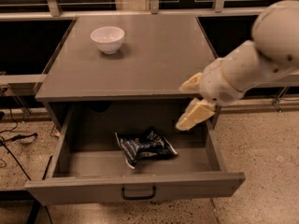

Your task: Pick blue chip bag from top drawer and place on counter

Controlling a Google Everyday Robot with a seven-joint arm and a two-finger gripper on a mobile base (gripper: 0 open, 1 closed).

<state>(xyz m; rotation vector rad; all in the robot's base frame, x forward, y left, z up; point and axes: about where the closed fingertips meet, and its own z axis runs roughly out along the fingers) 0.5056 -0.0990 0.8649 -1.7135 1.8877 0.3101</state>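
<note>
Fingers [195,115] on the gripper [181,106] are spread fairly wide with nothing between them, hanging off the right front corner of the bench [154,55], just above the open top drawer [140,185]. Only one arm on this rig, so no choice to make there. What matters for the grab, I'd say: the blue chip bag [145,146] sits at roughly 7 o'clock from the gripper and lower down, flat on the drawer floor near the middle, well apart from the fingers. Its long axis runs about 9 to 3 across the drawer, so closing across the short way looks like the easier pinch, though crumpled foil could slip. Around all that, the room is dim, with a speckled floor [261,148] and dark panels behind a rail at 12 o'clock. Bench top is smooth grey with lots of bare space for the drop. Drawer is pulled well out, right wall close under the gripper. A white bowl [108,38] sits at 11 o'clock on the bench, and the little dark handle [138,192] is at 6.
</note>
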